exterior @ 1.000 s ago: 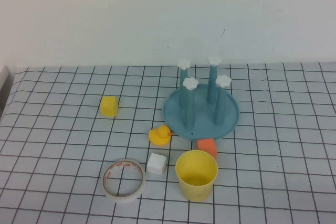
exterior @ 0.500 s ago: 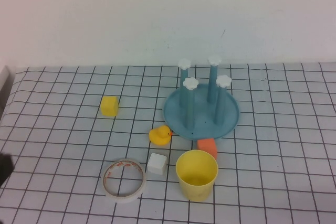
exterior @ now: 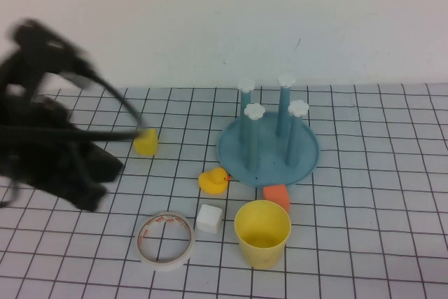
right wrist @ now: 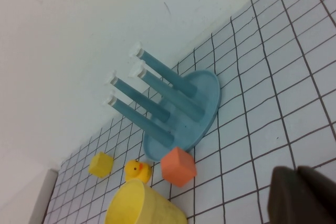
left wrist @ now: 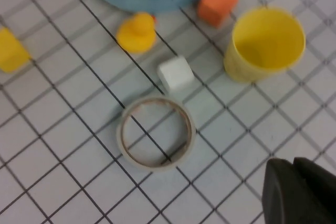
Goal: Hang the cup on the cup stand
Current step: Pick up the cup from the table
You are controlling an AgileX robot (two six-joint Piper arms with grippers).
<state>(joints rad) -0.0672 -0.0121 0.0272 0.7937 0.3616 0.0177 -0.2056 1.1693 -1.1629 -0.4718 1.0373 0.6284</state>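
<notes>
The yellow cup (exterior: pixel 262 233) stands upright, mouth up, near the table's front; it also shows in the left wrist view (left wrist: pixel 264 43) and the right wrist view (right wrist: pixel 142 205). The teal-blue cup stand (exterior: pixel 268 150) with four white-capped posts sits behind it, and also shows in the right wrist view (right wrist: pixel 181 111). My left arm is a dark blur over the left of the table (exterior: pixel 59 155), far from the cup. My left gripper (left wrist: pixel 292 164) is shut and empty above the grid cloth. My right gripper (right wrist: pixel 295 170) is shut and empty, out of the high view.
A yellow rubber duck (exterior: pixel 213 181), a white cube (exterior: pixel 208 218) and a roll of tape (exterior: pixel 165 240) lie left of the cup. An orange cube (exterior: pixel 276 196) sits between cup and stand. A yellow cube (exterior: pixel 145 141) lies at the left.
My left arm has swung up into the high view from the lower left corner and is blurred with motion. The cup, the stand and the small objects have not moved.
</notes>
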